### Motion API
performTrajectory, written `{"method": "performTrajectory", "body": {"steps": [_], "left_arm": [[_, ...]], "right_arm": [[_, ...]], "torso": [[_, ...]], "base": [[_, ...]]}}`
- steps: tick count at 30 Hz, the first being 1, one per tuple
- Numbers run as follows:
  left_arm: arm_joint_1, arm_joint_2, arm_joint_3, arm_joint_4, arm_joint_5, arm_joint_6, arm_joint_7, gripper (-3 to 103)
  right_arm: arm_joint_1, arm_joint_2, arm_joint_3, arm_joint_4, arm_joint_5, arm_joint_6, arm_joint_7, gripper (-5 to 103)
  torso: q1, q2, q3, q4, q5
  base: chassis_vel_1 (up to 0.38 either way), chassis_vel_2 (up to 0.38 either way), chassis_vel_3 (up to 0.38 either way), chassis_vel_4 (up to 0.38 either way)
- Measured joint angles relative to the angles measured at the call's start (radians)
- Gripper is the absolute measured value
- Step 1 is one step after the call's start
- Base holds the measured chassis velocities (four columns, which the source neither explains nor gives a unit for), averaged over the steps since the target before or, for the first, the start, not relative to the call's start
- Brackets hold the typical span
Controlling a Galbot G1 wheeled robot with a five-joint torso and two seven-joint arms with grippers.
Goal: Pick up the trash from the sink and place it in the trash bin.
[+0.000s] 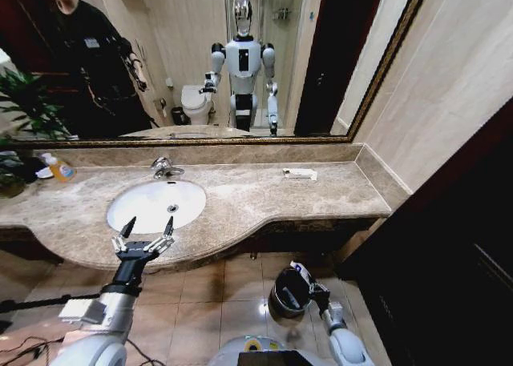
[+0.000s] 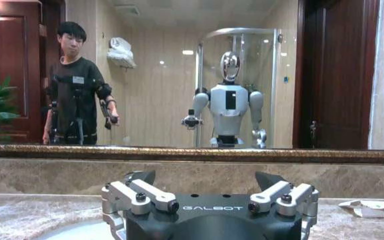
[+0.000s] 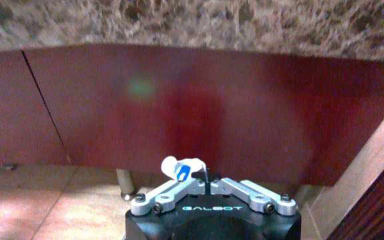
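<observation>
Across the middle of my head view runs the beige marble counter (image 1: 256,194), the biggest thing before me, with the mirror (image 1: 200,54) behind it at twelve o'clock. Set into the counter at about eight o'clock from the middle of that view is the sink (image 1: 156,204), a white oval basin with the chrome tap (image 1: 165,168) at its far rim; I can make out no litter inside it. Down on the tiled floor at about five o'clock stands the trash bin (image 1: 285,294), dark with a shiny rim. My left gripper (image 1: 148,226) hovers over the near edge of the basin, its fingers spread wide apart and holding nothing; the left wrist view shows the same open jaws pointing at the mirror. My right gripper (image 1: 303,271) hangs low just over the bin, at the bin's one o'clock, and in the right wrist view its fingers (image 3: 178,190) are drawn together, clamped on a white-blue packet (image 3: 182,168) that sticks up between them, with the red-brown cabinet front (image 3: 192,110) behind. Far along the counter at three o'clock lies a flat white packet (image 1: 300,174), well apart from the basin. At nine o'clock an orange-yellow bottle (image 1: 59,170) rests near the plant (image 1: 24,114).
</observation>
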Motion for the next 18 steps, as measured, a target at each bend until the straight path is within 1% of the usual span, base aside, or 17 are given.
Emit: {"method": "performTrajectory", "body": {"steps": [3,6,11,13,14,15,18], "left_arm": [[0.000,0.000,0.000,0.000,0.000,0.000,0.000,100],[0.000,0.000,0.000,0.000,0.000,0.000,0.000,100],[0.000,0.000,0.000,0.000,0.000,0.000,0.000,100],[0.000,0.000,0.000,0.000,0.000,0.000,0.000,100],[0.000,0.000,0.000,0.000,0.000,0.000,0.000,100],[0.000,0.000,0.000,0.000,0.000,0.000,0.000,100],[0.000,0.000,0.000,0.000,0.000,0.000,0.000,100]], "right_arm": [[0.025,0.014,0.002,-0.045,-0.010,0.004,0.000,0],[0.054,0.013,-0.001,-0.099,-0.010,0.012,0.001,0],[0.073,0.013,0.000,-0.132,-0.009,0.013,0.001,0],[0.074,0.012,0.001,-0.135,-0.002,0.002,-0.001,0],[0.073,0.007,0.001,-0.135,0.005,-0.001,-0.003,-3],[0.073,0.007,0.001,-0.135,0.005,-0.001,-0.003,-3],[0.074,-0.001,0.003,-0.135,0.014,-0.001,-0.003,13]], "torso": [[0.000,0.000,0.000,0.0000,0.0003],[0.000,0.000,0.000,0.0000,0.0001],[0.000,0.000,0.000,0.0000,0.0001],[0.000,0.000,0.000,0.0000,0.0002],[0.000,0.000,0.000,0.0000,0.0002],[0.000,0.000,0.000,0.0000,0.0002],[0.000,0.000,0.000,0.0000,0.0002]], "base": [[0.000,0.000,0.000,0.000],[0.000,0.000,0.000,0.000],[0.000,0.000,0.000,0.000],[0.000,0.000,0.000,0.000],[0.000,0.000,0.000,0.000],[0.000,0.000,0.000,0.000],[0.000,0.000,0.000,0.000]]}}
